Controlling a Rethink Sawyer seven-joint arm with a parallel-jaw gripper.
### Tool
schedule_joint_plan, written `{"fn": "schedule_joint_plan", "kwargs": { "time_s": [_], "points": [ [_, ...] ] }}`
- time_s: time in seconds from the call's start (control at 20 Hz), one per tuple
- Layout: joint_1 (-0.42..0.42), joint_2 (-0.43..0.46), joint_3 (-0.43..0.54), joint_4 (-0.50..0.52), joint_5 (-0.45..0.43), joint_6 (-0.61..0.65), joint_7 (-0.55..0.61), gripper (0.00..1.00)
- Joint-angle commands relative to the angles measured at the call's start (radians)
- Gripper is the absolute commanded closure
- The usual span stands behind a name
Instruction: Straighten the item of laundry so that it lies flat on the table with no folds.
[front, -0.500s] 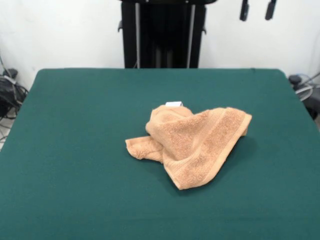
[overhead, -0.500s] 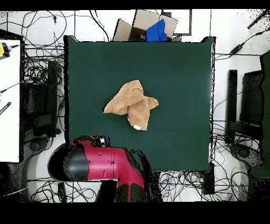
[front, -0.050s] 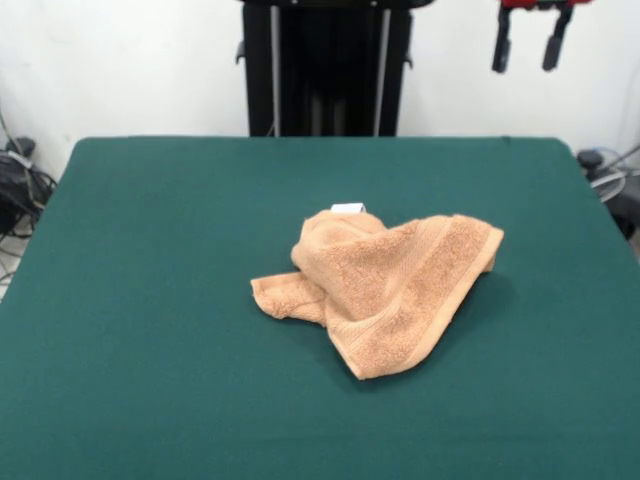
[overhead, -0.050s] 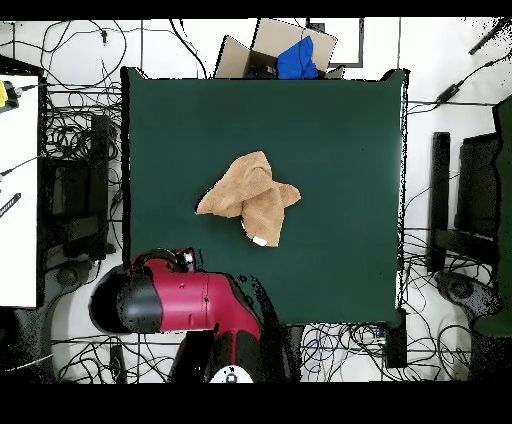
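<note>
The table (front, -0.050s: 150, 330), draped in plain dark green cloth, spreads far wider than the laundry it carries, leaving bare surface on every side of the towel for the cloth to be drawn out flat. The red and black arm (overhead, -0.050s: 185, 300) reaches over the table's corner on the robot's side in the overhead view, well apart from the towel. The orange-tan towel (front, -0.050s: 385, 290) lies crumpled near the middle of the table, folded over itself into a rough wedge: one banded corner points toward the camera in the front view, a second flap trails off beside it, and the upper layers bunch into a low hump. None of it looks flattened, so the straightening appears not yet begun. The gripper (front, -0.050s: 526, 45) hangs high above the table's far edge, clear of the towel, its two dark fingers spread apart with nothing between them; from there a descent onto an outer corner seems the likely opening move. The small white label tag (front, -0.050s: 348, 208) peeks out at the towel's far edge, marking one hem
</note>
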Motion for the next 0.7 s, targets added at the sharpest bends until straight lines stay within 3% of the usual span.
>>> {"fn": "schedule_joint_plan", "kwargs": {
  "time_s": [0.05, 0.7],
  "points": [
    [0.014, 0.112, -0.029, -0.018, 0.058, -0.088, 0.296, 0.0],
    [-0.008, 0.201, -0.037, -0.05, 0.089, -0.172, 0.259, 0.0]
  ]
}}
